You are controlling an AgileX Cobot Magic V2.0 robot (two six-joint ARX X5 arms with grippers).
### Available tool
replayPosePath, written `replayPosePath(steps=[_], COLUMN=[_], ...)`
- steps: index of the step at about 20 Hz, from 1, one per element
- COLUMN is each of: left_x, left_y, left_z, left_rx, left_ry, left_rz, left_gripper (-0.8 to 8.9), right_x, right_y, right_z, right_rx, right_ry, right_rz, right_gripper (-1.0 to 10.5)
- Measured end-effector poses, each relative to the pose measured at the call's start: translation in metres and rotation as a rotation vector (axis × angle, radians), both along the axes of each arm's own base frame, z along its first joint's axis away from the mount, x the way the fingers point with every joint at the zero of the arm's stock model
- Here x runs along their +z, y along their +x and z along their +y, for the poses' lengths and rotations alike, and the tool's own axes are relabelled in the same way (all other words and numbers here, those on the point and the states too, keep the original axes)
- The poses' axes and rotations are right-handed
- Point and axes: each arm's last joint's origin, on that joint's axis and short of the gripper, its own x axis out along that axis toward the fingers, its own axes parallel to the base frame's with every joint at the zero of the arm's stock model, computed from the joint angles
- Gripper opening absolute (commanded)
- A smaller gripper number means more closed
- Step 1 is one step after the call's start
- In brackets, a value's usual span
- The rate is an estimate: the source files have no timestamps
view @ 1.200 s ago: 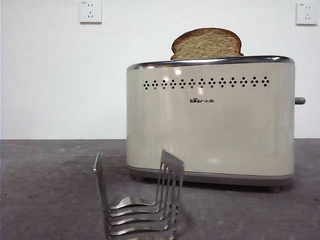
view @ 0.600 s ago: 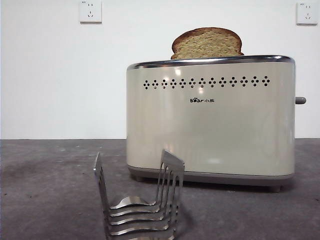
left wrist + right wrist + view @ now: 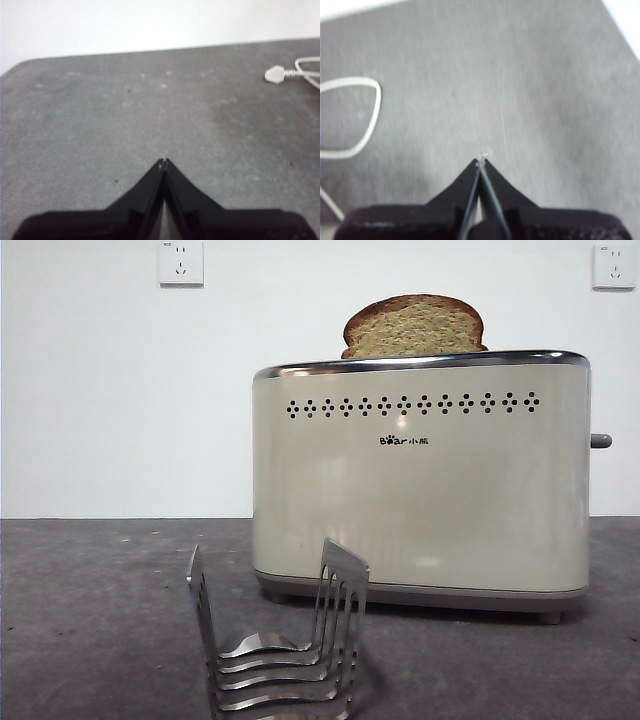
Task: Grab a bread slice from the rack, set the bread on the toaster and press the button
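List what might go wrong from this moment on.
1. The slice of bread stands high out of the toaster, so pressing the button may not seat it.
2. Both the left gripper and the right gripper are shut over bare table, away from the toaster; the approach to the small stub could miss.
3. The rack stands in front and could be knocked.

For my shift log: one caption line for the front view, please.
Slice of bread standing in the toaster, wire rack empty in front.
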Motion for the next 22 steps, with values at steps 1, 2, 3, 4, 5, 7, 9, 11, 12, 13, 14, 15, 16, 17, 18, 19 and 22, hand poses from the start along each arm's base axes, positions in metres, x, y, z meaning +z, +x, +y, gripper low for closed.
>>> replayPosePath(steps=[1,2,3,4,5,7,9,11,12,13,14,15,16,17,18,19,22], left_x=[0.0007,0.0003,-0.0014,-0.0038,-0.0050,-0.0022,-0.0014,-0.0013,-0.0013,-0.0013,-0.0014,-0.0017,-0.0022,-0.0025,-0.0028,-0.0031,-0.0042], left_y=[-0.0009,-0.0015,-0.0021,-0.0032,-0.0042,-0.0059,-0.0060,-0.0060,-0.0060,-0.0060,-0.0059,-0.0057,-0.0054,-0.0052,-0.0050,-0.0048,-0.0041], left_z=[0.0001,0.0001,0.0003,0.0006,0.0010,0.0019,0.0025,0.0019,0.0014,0.0012,0.0011,0.0011,0.0011,0.0011,0.0011,0.0011,0.0011], left_rx=[0.001,0.001,0.002,0.004,0.007,0.014,0.018,-0.004,-0.018,-0.026,-0.029,-0.029,-0.029,-0.029,-0.029,-0.029,-0.029], left_ry=[-0.002,-0.002,0.000,0.001,0.002,0.010,0.018,0.015,0.012,0.011,0.010,0.011,0.011,0.011,0.011,0.011,0.011], left_rz=[-0.009,-0.006,0.010,0.034,0.044,0.008,-0.002,-0.002,-0.003,-0.003,-0.002,0.003,0.009,0.013,0.018,0.022,0.036], left_gripper=[-0.03,-0.03,-0.03,-0.03,-0.03,-0.03,-0.03,-0.03,-0.03,-0.03,-0.03,-0.03,-0.03,-0.03,-0.03,-0.03,-0.03], right_x=[0.0011,0.0021,0.0024,0.0025,0.0027,0.0035,0.0035,0.0035,0.0035,0.0035,0.0035,0.0035,0.0035,0.0035,0.0035,0.0035,0.0035], right_y=[0.0010,0.0019,0.0022,0.0022,0.0024,0.0031,0.0030,0.0031,0.0030,0.0030,0.0031,0.0030,0.0031,0.0030,0.0031,0.0031,0.0031], right_z=[-0.0002,-0.0003,-0.0004,-0.0004,-0.0004,-0.0005,-0.0005,-0.0005,-0.0005,-0.0005,-0.0005,-0.0005,-0.0005,-0.0005,-0.0005,-0.0005,-0.0005], right_rx=[0.000,0.000,0.000,0.000,0.000,0.000,0.000,0.000,0.000,0.000,0.000,0.000,0.000,0.000,0.000,0.000,0.000], right_ry=[-0.003,-0.005,-0.006,-0.006,-0.006,-0.008,-0.008,-0.008,-0.008,-0.008,-0.008,-0.008,-0.008,-0.008,-0.008,-0.008,-0.008], right_rz=[-0.015,-0.029,-0.033,-0.034,-0.037,-0.048,-0.047,-0.048,-0.047,-0.047,-0.048,-0.047,-0.048,-0.047,-0.048,-0.048,-0.048], right_gripper=[0.0,0.0,0.0,0.0,0.0,0.0,0.0,0.0,0.0,0.0,0.0,0.0,0.0,0.0,0.0,0.0,0.0])
